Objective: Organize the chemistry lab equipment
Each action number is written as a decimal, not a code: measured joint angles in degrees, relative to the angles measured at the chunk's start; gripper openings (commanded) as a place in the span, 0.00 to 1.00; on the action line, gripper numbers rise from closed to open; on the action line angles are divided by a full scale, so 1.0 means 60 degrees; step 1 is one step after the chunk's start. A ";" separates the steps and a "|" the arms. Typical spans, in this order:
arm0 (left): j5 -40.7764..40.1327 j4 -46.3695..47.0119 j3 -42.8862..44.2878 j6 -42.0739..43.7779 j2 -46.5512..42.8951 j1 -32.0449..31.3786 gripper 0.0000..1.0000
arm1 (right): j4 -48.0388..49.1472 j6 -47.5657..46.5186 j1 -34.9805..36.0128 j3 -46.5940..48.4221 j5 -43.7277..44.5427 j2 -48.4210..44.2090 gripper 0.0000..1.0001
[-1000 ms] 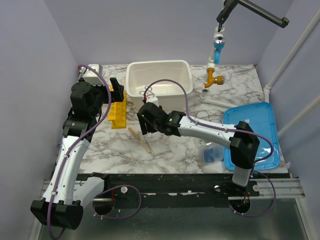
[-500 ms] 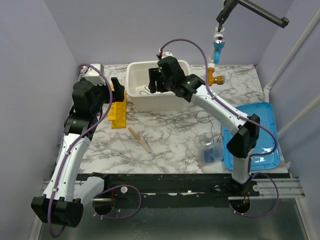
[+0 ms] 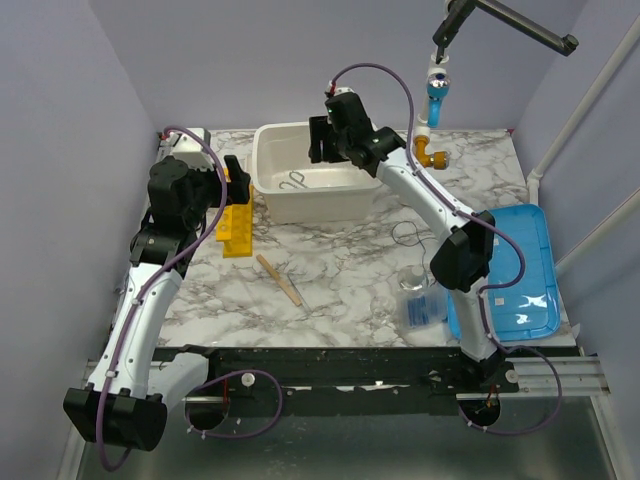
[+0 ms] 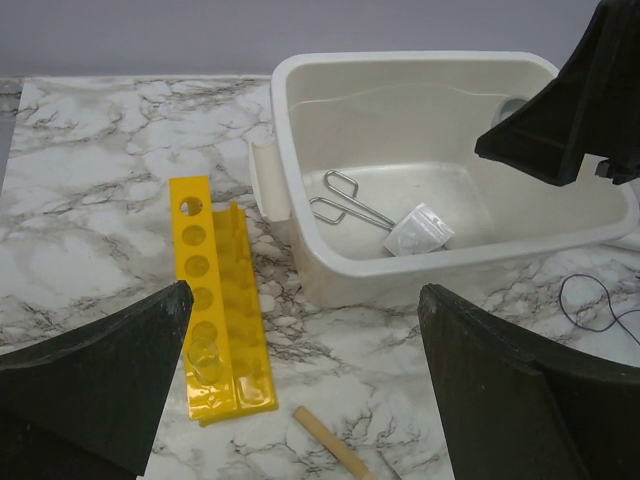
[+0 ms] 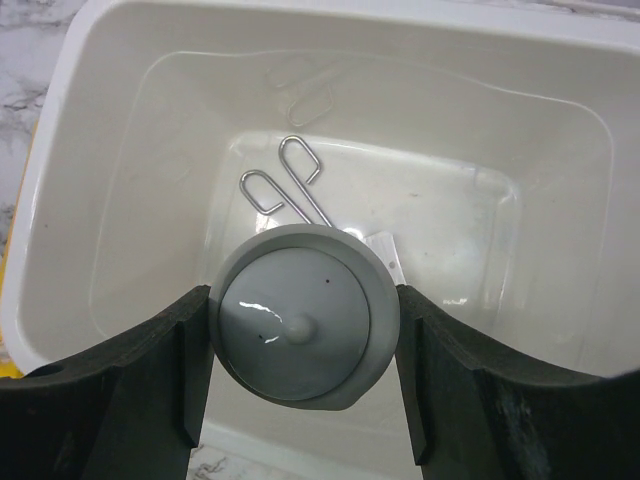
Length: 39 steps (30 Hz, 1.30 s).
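Right wrist view: the right fingers (image 5: 150, 390) are closed on a round grey dish (image 5: 305, 312), one finger on each side of its rim. The dish hangs over the inside of the white tub (image 5: 60, 200), not touching its floor. Directly below it lie the tongs (image 5: 290, 190), and a small bag (image 4: 418, 230) lies touching their tips.

The left fingers (image 4: 90, 390) are spread wide and hold nothing. They hover over the desk (image 3: 340, 270), with the yellow rack (image 4: 215, 300) just in front, beside the tub. The stick (image 4: 335, 445) lies on the desk near the rack.

I think the risk is in the release. If the fingers open at this height, the dish falls on the tongs and may chip, or roll onto its side. The grip is only on the rim, so a fast descent could also let it slip. A lower release, beside the tongs, seems safer.

The desk has a white and grey marble pattern. On its right side stand a clear glass (image 3: 413, 280) and a bag with blue contents (image 3: 425, 310), next to a blue tray (image 3: 515, 270). A tap (image 3: 432, 110) is at the back, and the walls are pale lilac.
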 measured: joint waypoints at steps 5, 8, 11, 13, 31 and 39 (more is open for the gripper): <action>0.0033 -0.0080 0.0018 0.0000 0.0073 0.0000 0.99 | 0.0033 -0.0011 -0.0153 0.0386 0.0044 0.0579 0.34; 0.0066 -0.0138 0.0036 0.0000 0.0098 -0.0022 0.99 | 0.0033 -0.0044 -0.0182 0.0393 0.0109 0.1005 0.34; 0.0095 -0.0149 0.0047 0.0000 0.0098 -0.0055 0.99 | 0.0015 -0.0080 -0.0229 0.0368 0.0142 0.1450 0.34; 0.0131 -0.0168 0.0062 0.0000 0.0098 -0.0062 0.98 | -0.0004 -0.0087 -0.0255 0.0262 0.0138 0.1647 0.34; 0.0313 -0.0200 0.0153 0.0000 0.0131 -0.0142 0.98 | -0.0047 -0.0273 -0.0488 -0.0164 -0.0193 0.2976 0.41; 0.0350 -0.0204 0.0157 0.0000 0.0215 -0.0189 0.99 | -0.0015 -0.0433 -0.0488 -0.0175 -0.0189 0.3038 0.50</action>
